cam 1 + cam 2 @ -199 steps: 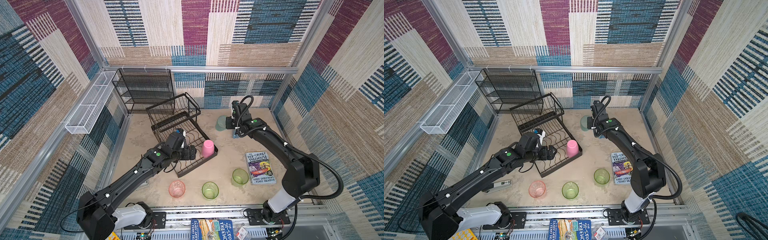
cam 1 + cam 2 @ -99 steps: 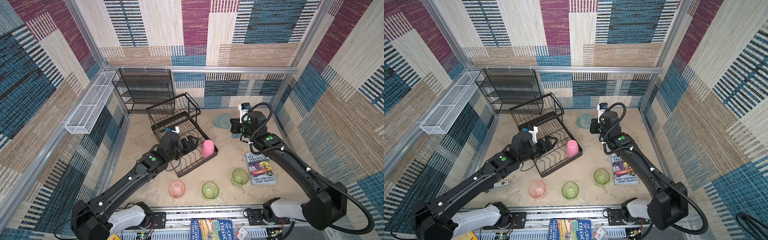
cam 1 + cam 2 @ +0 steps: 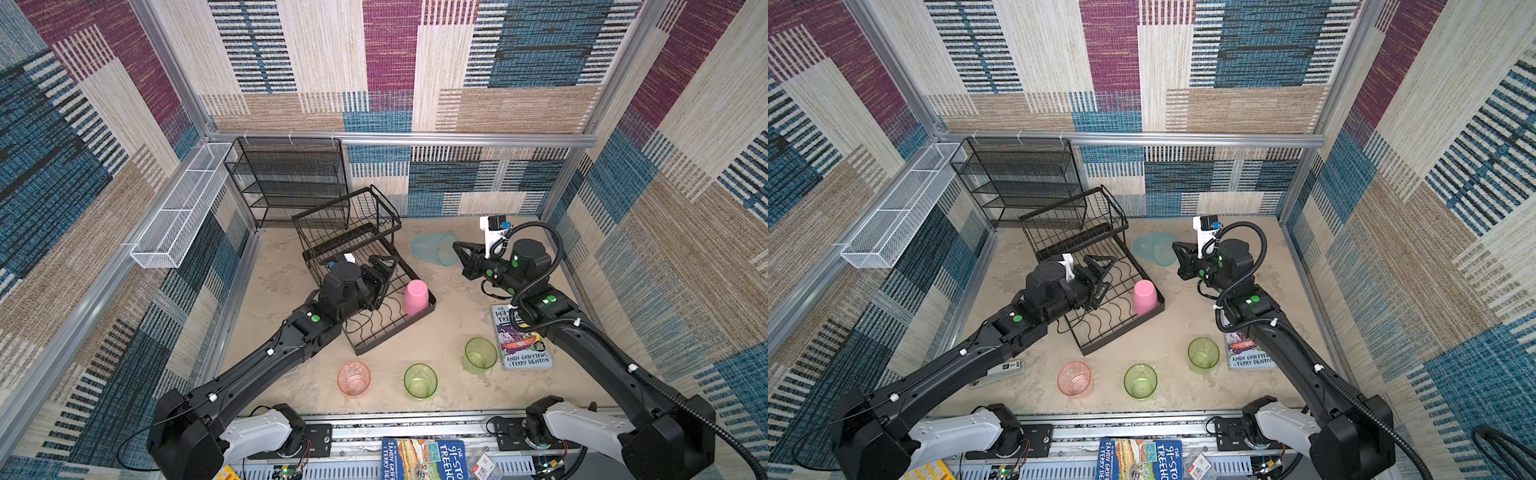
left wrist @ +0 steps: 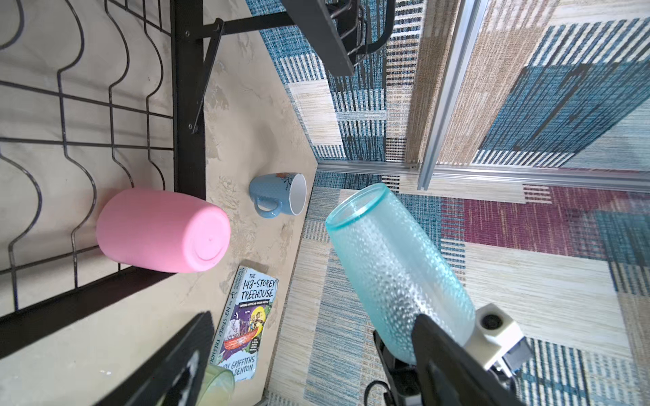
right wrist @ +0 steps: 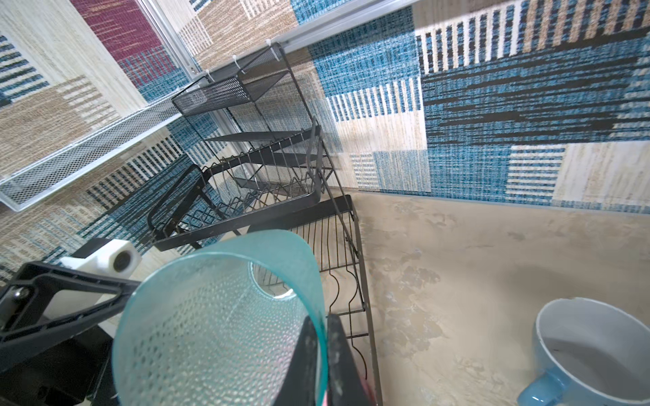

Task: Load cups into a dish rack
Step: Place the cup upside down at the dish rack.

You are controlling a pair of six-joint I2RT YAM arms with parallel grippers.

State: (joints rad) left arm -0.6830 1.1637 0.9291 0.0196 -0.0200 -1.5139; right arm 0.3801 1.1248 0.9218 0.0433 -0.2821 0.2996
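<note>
The dish rack [image 3: 365, 291] stands at an angle on the table, and its wavy-wire lower tray holds one cup, the opaque pink cup [image 3: 415, 297], which sits upside down in the tray's near right corner. The left gripper [image 3: 384, 270] hovers over that tray with its jaws spread wide and nothing between them. The right gripper [image 3: 459, 251] is pinched tight on the wall of the frosted teal cup [image 3: 434, 248], with one finger inside the mouth and one outside. It holds the cup on its side in the air just beside the rack's far right edge, base pointing toward the rack. The blue mug [image 5: 591, 355] stands mouth up on the table near the right arm. It shows in both wrist views but not in the top views. Toward the front of the table, three cups stand mouth up in a loose row: a translucent pink cup [image 3: 353, 377], a green cup [image 3: 420, 380], and a second green cup [image 3: 481, 353] just beside a paperback book [image 3: 521, 336]. A black mesh shelf unit [image 3: 291, 178] stands against the back wall behind the rack, and a white mesh trough [image 3: 178, 208] hangs on the left wall.
</note>
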